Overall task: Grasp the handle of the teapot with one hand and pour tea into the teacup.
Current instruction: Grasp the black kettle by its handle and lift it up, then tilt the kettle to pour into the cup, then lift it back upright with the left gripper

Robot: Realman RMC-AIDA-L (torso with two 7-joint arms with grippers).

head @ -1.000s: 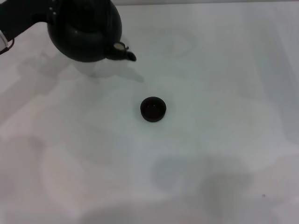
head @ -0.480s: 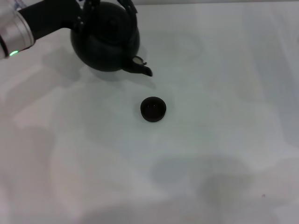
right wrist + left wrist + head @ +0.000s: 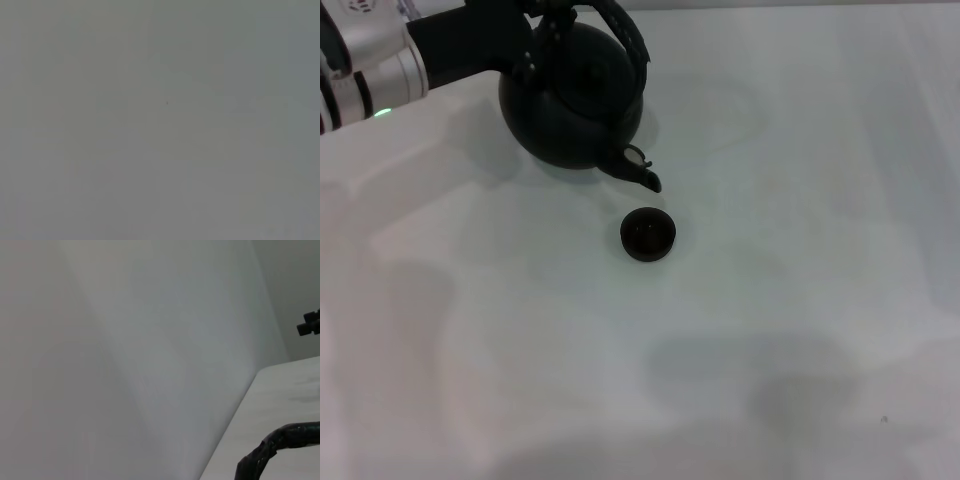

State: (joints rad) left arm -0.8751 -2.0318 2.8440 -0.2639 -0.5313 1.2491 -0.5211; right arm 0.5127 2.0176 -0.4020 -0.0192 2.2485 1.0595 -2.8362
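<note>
Since a moment ago the teapot [image 3: 572, 95] is swinging in from the surface's far left corner, its spout now hanging just beyond the teacup [image 3: 648, 234] near the middle of the surface [image 3: 800, 250]. Left gripper [image 3: 535, 25] is carrying it by the handle [image 3: 625, 35]; its jaws are nearly shut, closed on the handle. That pot is looking heavy and rigid, best held at the hoop's wrapped top, while the little cup seems light, easily knocked. Right arm is out of sight

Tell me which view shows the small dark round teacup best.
The head view: the small dark round teacup sits whole on the white table, just below the black teapot's spout. Neither wrist view shows it.
</note>
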